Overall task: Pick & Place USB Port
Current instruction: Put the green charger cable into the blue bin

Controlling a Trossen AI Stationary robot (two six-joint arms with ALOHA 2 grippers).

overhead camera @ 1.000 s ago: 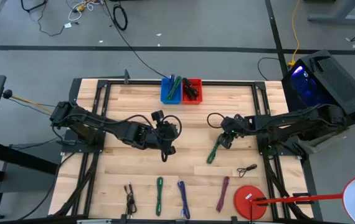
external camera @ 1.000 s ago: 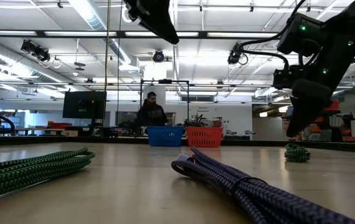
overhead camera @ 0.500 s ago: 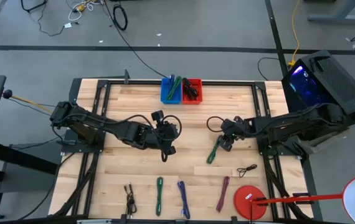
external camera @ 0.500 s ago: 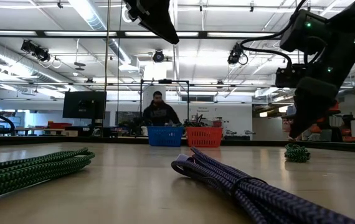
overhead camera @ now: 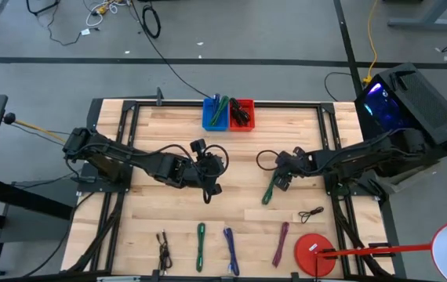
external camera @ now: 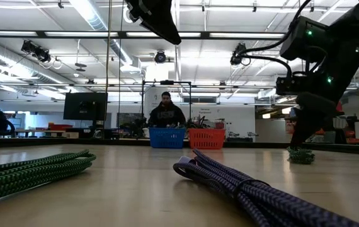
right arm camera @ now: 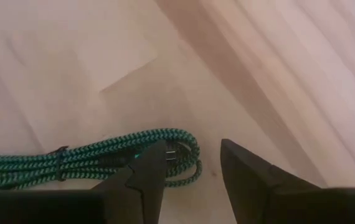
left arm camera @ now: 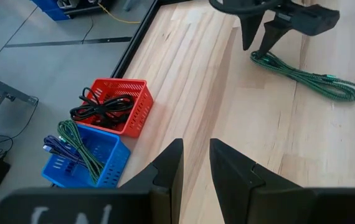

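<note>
A bundled green cable (overhead camera: 269, 190) lies flat on the wooden table, right of centre; it also shows in the left wrist view (left arm camera: 308, 76) and the low view (external camera: 300, 154). My right gripper (overhead camera: 280, 178) is open, low over the cable's far, looped end (right arm camera: 187, 155), with one finger on each side of that end. My left gripper (overhead camera: 210, 176) hangs well above the table's middle, its fingers (left arm camera: 195, 163) a narrow gap apart and empty. My right gripper comes at the green cable's looped end (right arm camera: 176, 148) from above, pointing down. One fingertip (right arm camera: 149, 163) overlaps the loop in the right wrist view. I cannot tell whether it touches. The cable lies flat on the table.
A blue basket (overhead camera: 215, 113) and a red basket (overhead camera: 241, 114), both holding cables, stand at the far edge. Several bundled cables lie along the near edge, among them green (overhead camera: 201, 247), purple (overhead camera: 230, 251) and maroon (overhead camera: 281, 244). A red disc (overhead camera: 315, 253) lies near right. A person (external camera: 165, 115) is behind the table.
My right gripper has moved a little down toward the green cable's far end. The cable has stayed where it was.
</note>
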